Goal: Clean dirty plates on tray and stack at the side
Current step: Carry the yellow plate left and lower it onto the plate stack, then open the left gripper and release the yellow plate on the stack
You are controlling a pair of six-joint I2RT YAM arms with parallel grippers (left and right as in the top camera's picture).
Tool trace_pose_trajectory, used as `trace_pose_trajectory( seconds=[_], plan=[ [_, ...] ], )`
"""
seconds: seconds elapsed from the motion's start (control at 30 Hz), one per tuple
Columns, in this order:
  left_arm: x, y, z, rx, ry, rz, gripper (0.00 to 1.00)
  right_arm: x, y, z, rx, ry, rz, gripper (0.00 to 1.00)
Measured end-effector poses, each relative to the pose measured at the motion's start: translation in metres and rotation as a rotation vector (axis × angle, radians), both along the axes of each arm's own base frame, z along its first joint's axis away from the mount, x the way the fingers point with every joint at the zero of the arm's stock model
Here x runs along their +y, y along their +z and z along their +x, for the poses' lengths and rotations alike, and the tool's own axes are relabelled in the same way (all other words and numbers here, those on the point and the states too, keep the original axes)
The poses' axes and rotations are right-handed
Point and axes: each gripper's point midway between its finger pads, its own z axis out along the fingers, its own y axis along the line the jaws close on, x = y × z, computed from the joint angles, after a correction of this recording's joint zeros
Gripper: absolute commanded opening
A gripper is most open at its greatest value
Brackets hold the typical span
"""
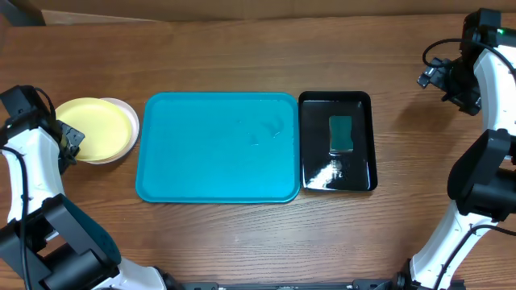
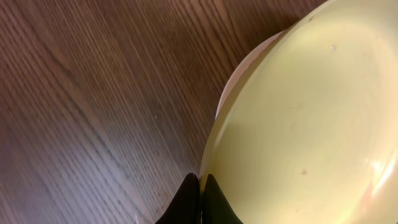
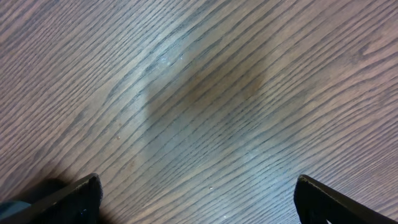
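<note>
There's the stack, left of the blue tray [image 1: 218, 145] and just beside its left end: the yellow plate [image 1: 93, 127] is held in the air above it, with a white plate [image 1: 129, 110] showing its rim underneath. More plates below? Can't make that out. The left jaws are clenched tight, tips together right at the yellow plate's left rim, nipping the edge. Right of the blue tray, close alongside, sits the black tray [image 1: 314, 149] with a green sponge [image 1: 341, 133] in it. Far right, well apart from everything, the right jaws hang spread wide over the wooden desk [image 1: 242, 48].
</note>
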Motion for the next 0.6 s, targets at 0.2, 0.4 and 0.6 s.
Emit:
trace_pose_trajectory(
  seconds=[0.2,0.4,0.6],
  plan=[
    [0.001,-0.005,0.006,-0.032,-0.001,0.004,0.04,0.000,0.000,0.000,0.001,0.001,0.000,1.00],
    [0.001,-0.013,0.008,-0.054,0.003,0.009,0.04,0.000,0.000,0.000,0.000,0.001,0.000,1.00],
    [0.000,-0.014,0.011,-0.069,-0.003,0.002,0.05,0.000,0.000,0.000,-0.001,0.000,0.000,1.00]
  ],
)
